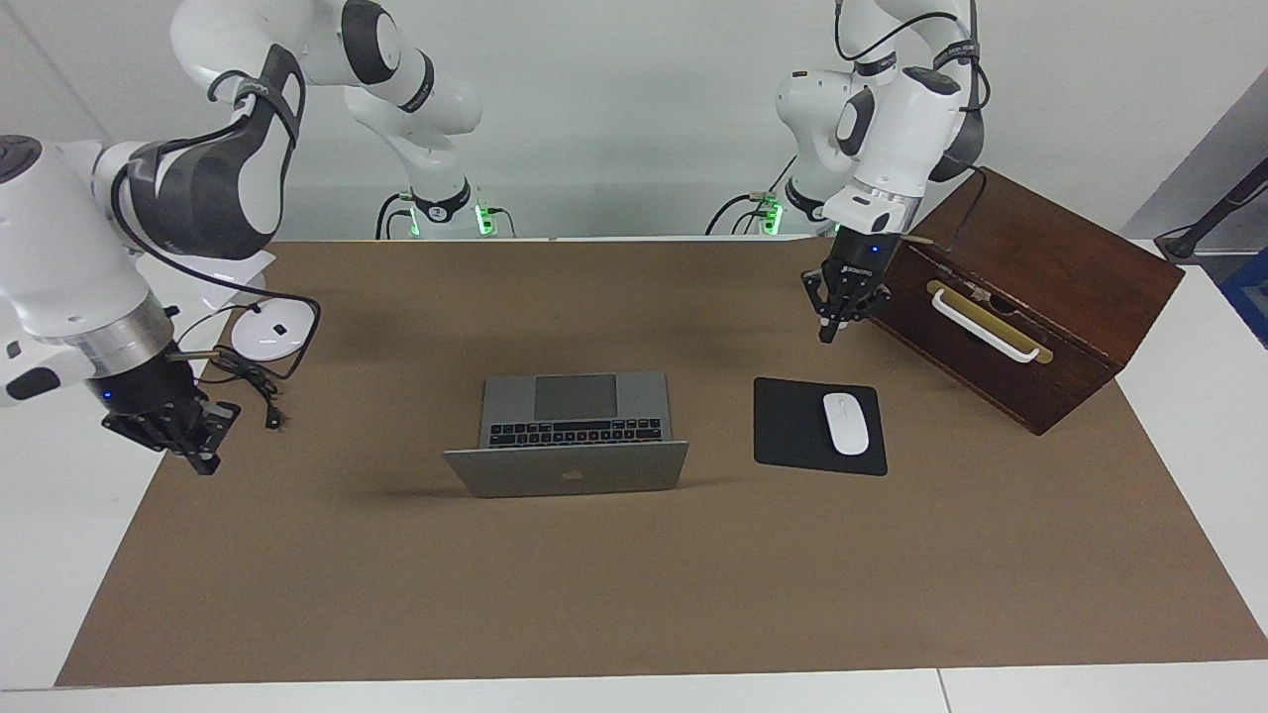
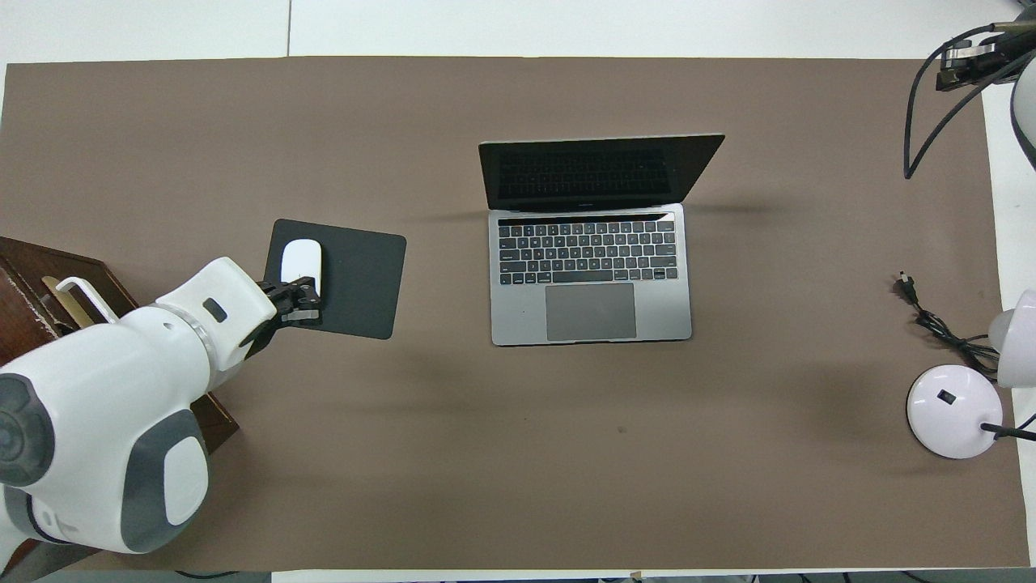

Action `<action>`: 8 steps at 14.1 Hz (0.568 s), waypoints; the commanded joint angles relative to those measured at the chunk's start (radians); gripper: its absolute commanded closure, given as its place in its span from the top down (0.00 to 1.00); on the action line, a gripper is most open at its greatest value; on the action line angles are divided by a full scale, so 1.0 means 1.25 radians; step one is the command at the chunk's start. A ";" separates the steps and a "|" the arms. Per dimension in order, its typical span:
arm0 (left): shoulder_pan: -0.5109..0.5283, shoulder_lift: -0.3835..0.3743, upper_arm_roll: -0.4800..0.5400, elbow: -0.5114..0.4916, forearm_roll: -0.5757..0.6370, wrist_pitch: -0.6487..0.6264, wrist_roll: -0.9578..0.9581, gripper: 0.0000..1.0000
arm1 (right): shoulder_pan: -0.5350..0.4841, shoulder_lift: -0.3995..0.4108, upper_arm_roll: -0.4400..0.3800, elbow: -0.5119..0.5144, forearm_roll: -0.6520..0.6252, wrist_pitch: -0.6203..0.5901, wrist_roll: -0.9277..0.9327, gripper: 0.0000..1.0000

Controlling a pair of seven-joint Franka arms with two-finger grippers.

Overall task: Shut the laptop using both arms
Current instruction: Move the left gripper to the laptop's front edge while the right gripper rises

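Note:
The silver-grey laptop (image 1: 570, 465) (image 2: 591, 275) stands open in the middle of the brown mat. Its lid is upright with the apple logo facing away from the robots, and its keys and trackpad face the robots. My left gripper (image 1: 830, 327) (image 2: 301, 306) is up in the air over the mouse pad. Its fingers look shut and hold nothing. My right gripper (image 1: 193, 446) (image 2: 967, 65) is up over the mat's edge at the right arm's end, well apart from the laptop and empty.
A black mouse pad (image 1: 792, 426) (image 2: 364, 275) with a white mouse (image 1: 845, 423) (image 2: 301, 263) lies beside the laptop. A brown wooden box (image 1: 1030, 287) (image 2: 24, 275) stands at the left arm's end. A white lamp base (image 1: 272, 332) (image 2: 951, 409) and black cable (image 1: 248, 381) (image 2: 931, 320) lie at the right arm's end.

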 commanded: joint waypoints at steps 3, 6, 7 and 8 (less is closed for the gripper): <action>-0.105 0.061 0.011 -0.046 -0.058 0.178 -0.001 0.00 | -0.002 0.010 0.008 0.021 -0.018 -0.008 0.005 0.00; -0.146 0.108 0.011 -0.056 -0.066 0.267 -0.008 0.00 | 0.005 0.011 0.008 0.019 -0.024 0.005 0.006 0.00; -0.158 0.123 0.011 -0.055 -0.067 0.294 -0.008 0.00 | 0.009 0.011 0.006 0.021 -0.027 0.009 0.005 0.00; -0.173 0.144 0.011 -0.055 -0.068 0.333 -0.009 0.00 | 0.009 0.012 0.006 0.021 -0.030 0.012 0.003 0.00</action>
